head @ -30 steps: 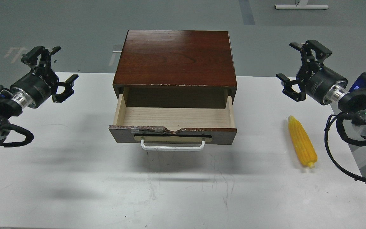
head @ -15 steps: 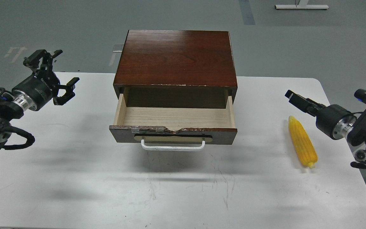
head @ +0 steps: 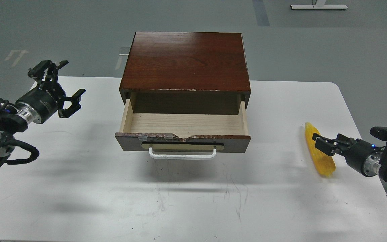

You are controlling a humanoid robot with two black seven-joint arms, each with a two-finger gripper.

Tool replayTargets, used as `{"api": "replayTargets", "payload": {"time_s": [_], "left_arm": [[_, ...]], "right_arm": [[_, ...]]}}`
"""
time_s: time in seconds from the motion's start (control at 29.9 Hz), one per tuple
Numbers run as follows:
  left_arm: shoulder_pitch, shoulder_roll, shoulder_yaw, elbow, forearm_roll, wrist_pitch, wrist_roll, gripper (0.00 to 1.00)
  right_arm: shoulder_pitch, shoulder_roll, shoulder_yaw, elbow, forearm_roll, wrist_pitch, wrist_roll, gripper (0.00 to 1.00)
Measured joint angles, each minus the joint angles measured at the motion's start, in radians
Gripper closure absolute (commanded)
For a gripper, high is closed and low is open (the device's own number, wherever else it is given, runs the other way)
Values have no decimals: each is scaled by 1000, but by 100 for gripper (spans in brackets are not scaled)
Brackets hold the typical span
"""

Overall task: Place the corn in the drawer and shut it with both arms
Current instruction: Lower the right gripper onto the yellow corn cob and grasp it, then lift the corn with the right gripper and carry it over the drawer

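1. The right gripper (head: 318,143) is seen low over the table (head: 186,205) at the right side, its tip overlapping the middle of the corn (head: 321,161). Whether its fingers are apart or closed on the cob cannot be told; they are viewed nearly end-on and dark.
2. The left gripper (head: 62,87) is held above the table's far left, well apart from the drawer (head: 183,126), with its fingers spread wide and nothing between them.
3. The corn is lying on the table near the right edge, well apart from the drawer, narrow tip pointing far, thick end near.
4. The drawer is pulled out of the wooden box (head: 185,60) and is empty (pale lining fully visible); its white handle (head: 182,155) faces near.
5. Step judged: the grasp on the corn is being set up; no lift is evident.
6. Risks, judged:
   - The cob is tapered and bumpy; a grip placed off its axis could let it roll or squirt out sideways.
   - The corn sits close to the table's right edge, so a nudge could send it off.
   - A loose hold could drop it short of the drawer during carry.
   - The chipped, taped front edge could catch the cob if it is brought in low.
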Motion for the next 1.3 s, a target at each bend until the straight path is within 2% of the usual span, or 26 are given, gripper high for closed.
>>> {"api": "replayTargets", "payload": {"time_s": [0.03, 0.07, 0.2, 0.23, 0.27, 0.3, 0.33, 0.43, 0.57, 0.7, 0.77, 0.8, 0.87, 0.94, 1.0, 1.14, 1.3], "left_arm": [[1, 0, -1, 0, 0, 0, 0, 2], [2, 1, -1, 0, 0, 0, 0, 2], [12, 4, -6, 0, 0, 0, 0, 2], [14, 5, -7, 0, 0, 0, -1, 2], [15, 7, -7, 0, 0, -1, -1, 2], [18, 9, -8, 0, 0, -1, -1, 2], [21, 11, -8, 0, 0, -1, -2, 2], [26, 15, -9, 0, 0, -1, -2, 2], [27, 18, -9, 0, 0, -1, -2, 2], [27, 16, -9, 0, 0, 0, -2, 2], [27, 14, -9, 0, 0, 1, -2, 2], [27, 15, -9, 0, 0, 1, -2, 2], [27, 15, -9, 0, 0, 1, -2, 2], [27, 15, -9, 0, 0, 1, -2, 2], [26, 16, -9, 0, 0, 1, -2, 2], [26, 19, -10, 0, 0, 1, -2, 2], [27, 27, -13, 0, 0, 2, -2, 2]], "right_arm": [[-9, 12, 0, -6, -4, 0, 0, 16], [-20, 26, -1, -10, -6, 0, 0, 24], [-57, 83, -2, -36, -8, 0, -9, 40], [-63, 98, -2, -43, -8, -1, -13, 49], [-67, 115, -3, -48, -8, -2, -20, 65], [-70, 127, -2, -51, -8, -3, -30, 75], [-71, 134, -3, -53, -8, -3, -44, 89], [-72, 143, -10, -54, -7, -10, -81, 100], [-57, 134, -16, -61, -9, -45, -88, 100], [17, 105, -15, -66, -16, -57, -46, 100], [98, 90, -15, -76, -38, -65, 7, 100], [152, 83, -14, -87, -63, -72, 49, 100], [242, 77, -12, -108, -123, -81, 143, 100], [344, 77, -12, -124, -226, -84, 277, 100], [452, 85, -12, -130, -349, -84, 332, 100], [589, 151, -9, -131, -531, -85, 354, 100], [618, 310, -13, -134, -701, -85, 356, 100]]}}
